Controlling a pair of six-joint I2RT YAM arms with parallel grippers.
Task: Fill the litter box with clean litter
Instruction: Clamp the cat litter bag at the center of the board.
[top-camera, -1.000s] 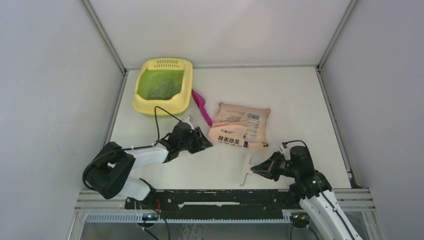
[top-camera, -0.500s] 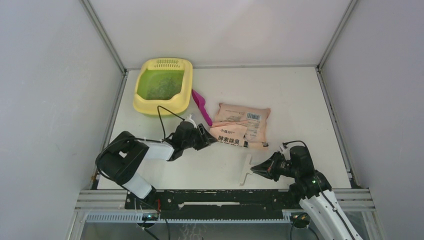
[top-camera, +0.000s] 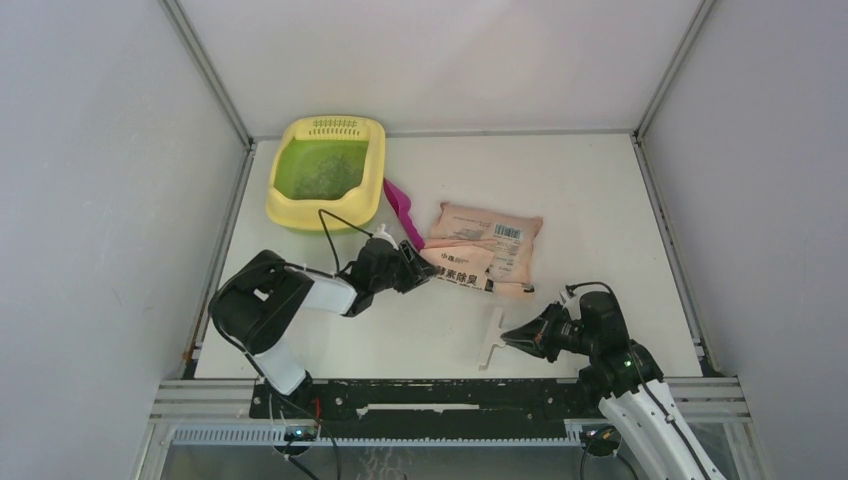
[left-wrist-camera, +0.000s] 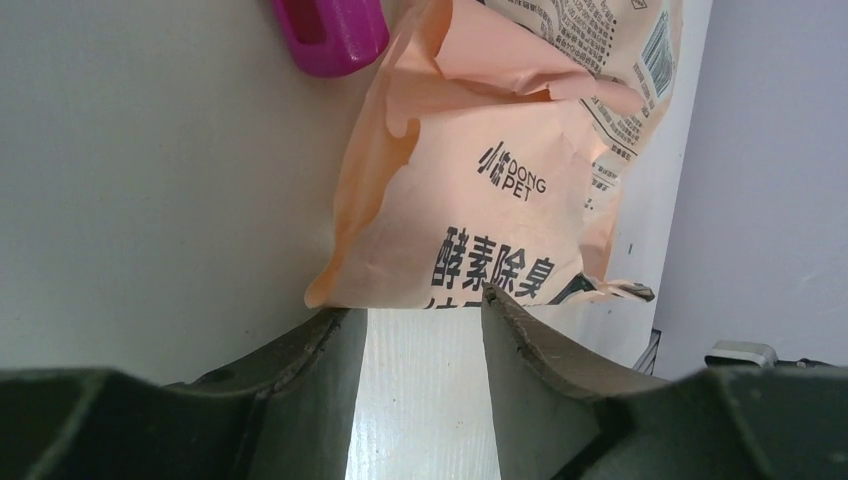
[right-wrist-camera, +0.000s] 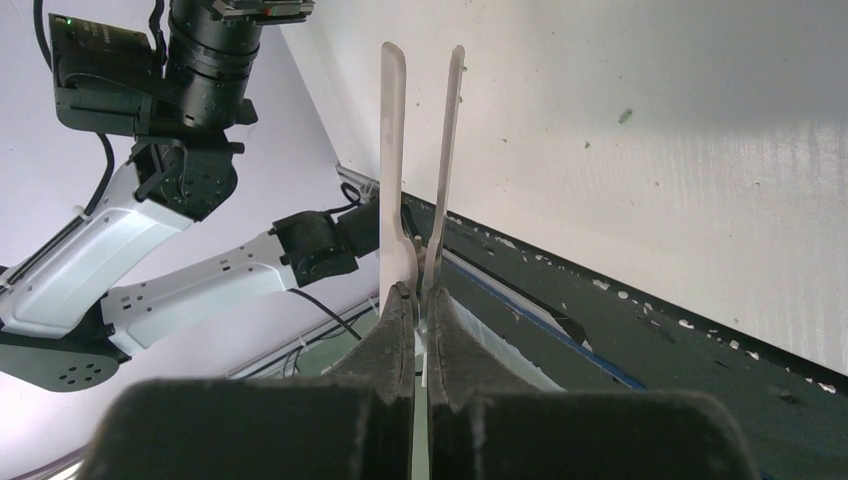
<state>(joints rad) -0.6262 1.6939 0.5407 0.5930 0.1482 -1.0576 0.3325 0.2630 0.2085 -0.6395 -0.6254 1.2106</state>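
Litter box (top-camera: 325, 216), pale yellow with a slotted grille at its far end, sits at the far left corner of the white surface (top-camera: 590, 200), close to the left wall. Clean litter (top-camera: 322, 172) lies inside it as a loose speckled layer over the green floor.

Just beside the box's right wall lies a magenta scoop (top-camera: 402, 212), angled toward the near right. Next to the scoop's near end is a peach-pink printed bag (top-camera: 483, 250), lying flat and creased on the surface.

The left tool (top-camera: 418, 268) is stretched low over the surface with its tips at the bag's near left corner. In the left wrist view the left tool (left-wrist-camera: 415, 305) stands partway open: bare surface shows in the gap between its dark fingers (left-wrist-camera: 320, 350), and the bag (left-wrist-camera: 480, 200) has its edge right at their tips. One tip overlaps the black print, but nothing is clamped, and real contact cannot be told. The scoop (left-wrist-camera: 330, 30) shows at the top of that view, just beside the bag's fold.

The right tool (top-camera: 510, 340) rests near the front edge, well apart from the box, pointing left. Its jaws are pressed together on a white T-shaped piece (top-camera: 491, 342). From the right wrist, the right tool (right-wrist-camera: 413, 300) shows that white T-shaped piece (right-wrist-camera: 393, 150) as two thin blades side by side, sticking out from between the fingers
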